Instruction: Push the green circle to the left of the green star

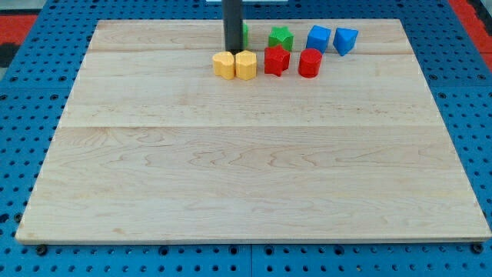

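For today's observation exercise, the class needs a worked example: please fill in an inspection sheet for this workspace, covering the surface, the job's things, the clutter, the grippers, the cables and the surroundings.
Surface: pale wooden board, flat, blocks only along the view's top.
Job's things: green star in the back row; green circle just to its left, mostly hidden behind the rod, so its shape is unclear.
Clutter: two yellow blocks touching; red star-like block; red cylinder; two blue blocks at the view's right.
Grippers: my right one; my tip sits just behind the yellow blocks, in front of the green circle.
Cables: nothing seen.
Surroundings: blue perforated panel; red patches at the top corners.
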`<move>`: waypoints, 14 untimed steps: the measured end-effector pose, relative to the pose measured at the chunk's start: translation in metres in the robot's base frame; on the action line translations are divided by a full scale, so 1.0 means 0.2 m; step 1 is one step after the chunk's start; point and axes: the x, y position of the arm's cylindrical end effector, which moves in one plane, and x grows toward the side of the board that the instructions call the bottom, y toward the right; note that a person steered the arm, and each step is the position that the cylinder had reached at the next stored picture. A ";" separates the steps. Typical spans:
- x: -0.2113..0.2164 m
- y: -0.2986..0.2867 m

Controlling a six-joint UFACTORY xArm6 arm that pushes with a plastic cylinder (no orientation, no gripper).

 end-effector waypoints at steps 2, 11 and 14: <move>-0.02 0.17; -0.40 -0.66; -0.26 -0.18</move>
